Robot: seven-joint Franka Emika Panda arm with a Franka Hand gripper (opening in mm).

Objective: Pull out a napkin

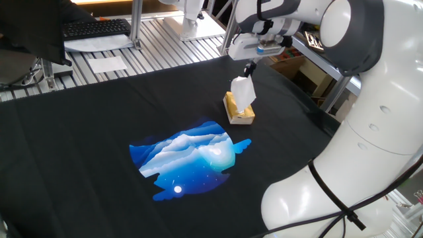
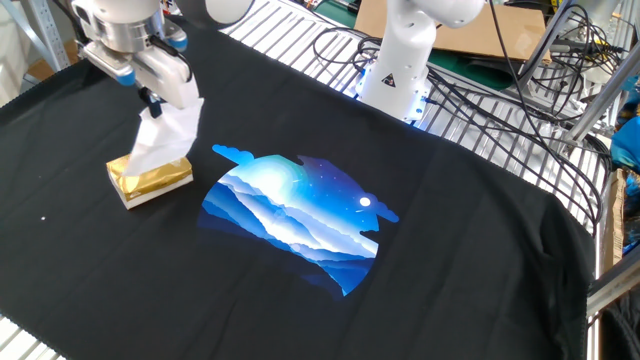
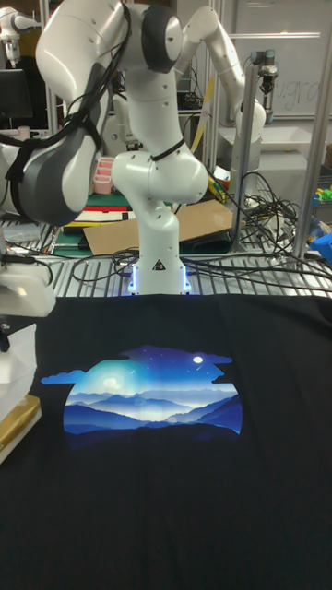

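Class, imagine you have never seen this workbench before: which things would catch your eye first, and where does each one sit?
The bright blue mountain picture printed in the middle of the black cloth stands out first. Next comes the big white robot arm, whose gripper pinches a white napkin that hangs down to the gold box beside the picture.

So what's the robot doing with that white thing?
The robot arm is pulling a napkin out of a small yellow-tan box on the black cloth. Its end effector pinches the top of the napkin and holds it up above the box. The napkin's bottom edge looks like it is still at the box opening, so it isn't all the way out yet.
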